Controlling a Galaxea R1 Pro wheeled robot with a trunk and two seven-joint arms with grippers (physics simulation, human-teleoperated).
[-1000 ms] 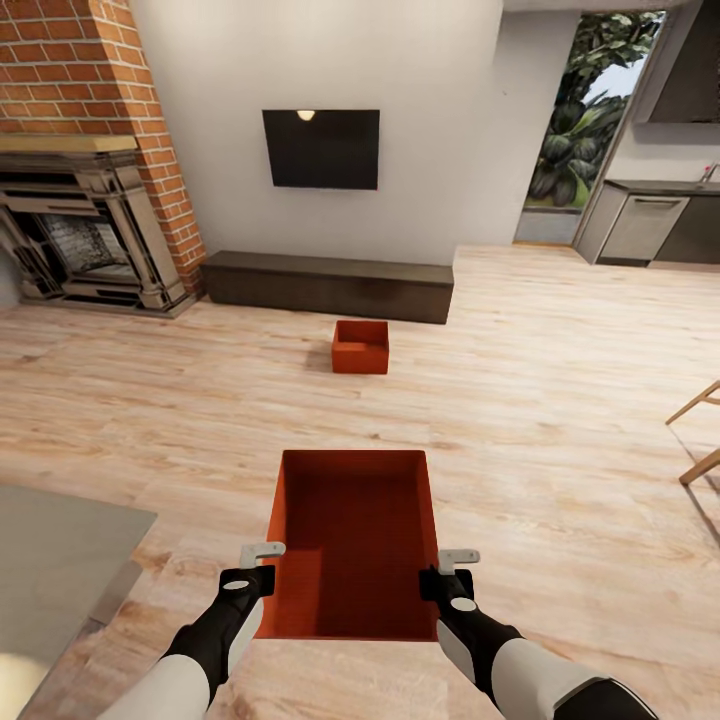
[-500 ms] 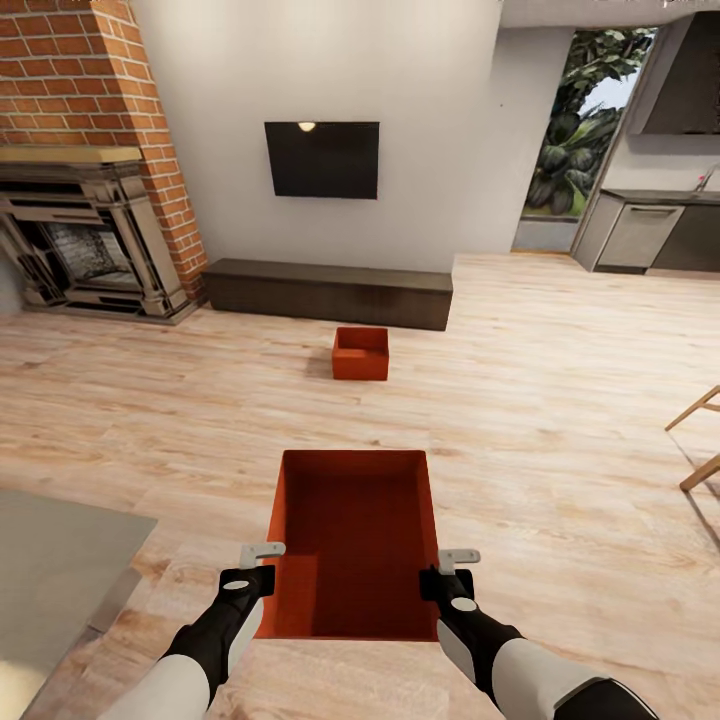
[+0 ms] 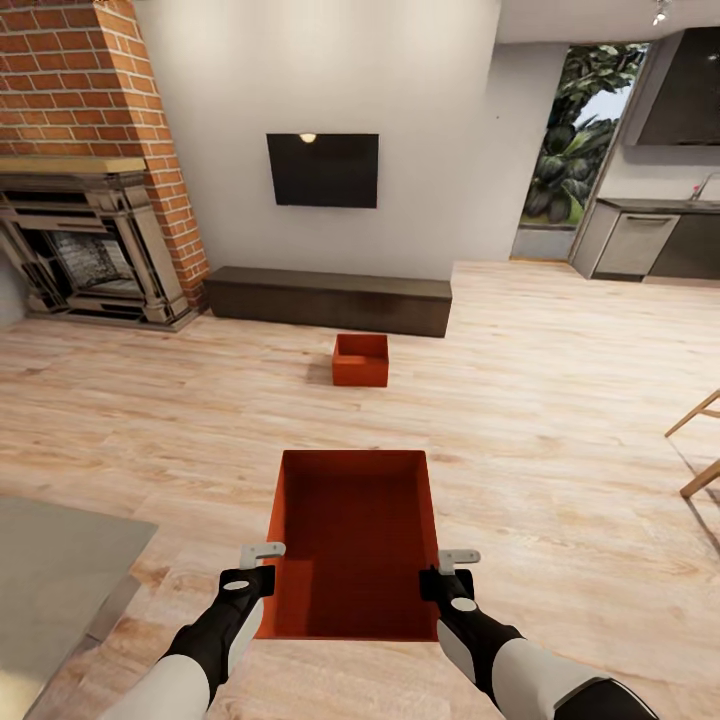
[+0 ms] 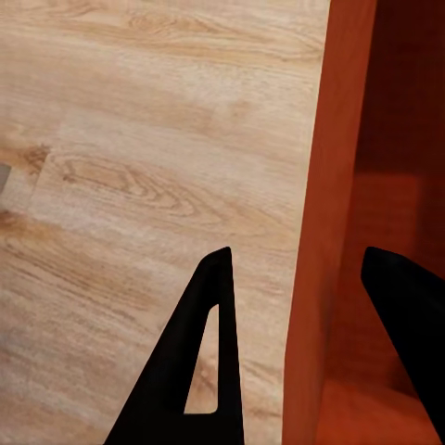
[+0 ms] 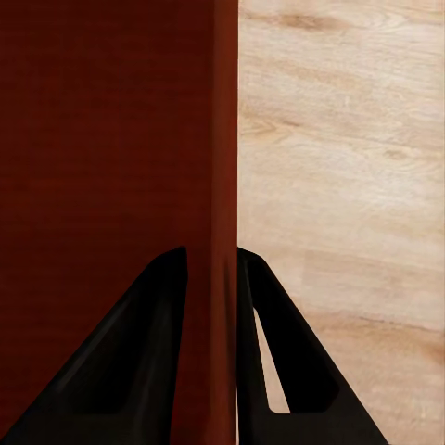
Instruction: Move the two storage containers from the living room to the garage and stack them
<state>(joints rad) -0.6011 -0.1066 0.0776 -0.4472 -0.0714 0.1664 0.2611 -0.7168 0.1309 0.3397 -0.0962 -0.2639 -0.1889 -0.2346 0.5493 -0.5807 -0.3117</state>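
A grey rug [image 3: 60,560] and wooden chair legs [image 3: 697,445].

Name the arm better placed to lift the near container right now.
Right. The right jaws are pinched flat against the near container's wall in the right wrist view. The left jaws only straddle the opposite wall, with gaps on both sides.

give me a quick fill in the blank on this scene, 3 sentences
1. The near orange-red open-top storage container is gripped by ____ arms, one on each side wall.
2. The right gripper has its jaws shut on the container's ____.
3. The far orange-red container sits on the light wood plank floor in front of the long low dark ____.

Missing words: both; wall; bench
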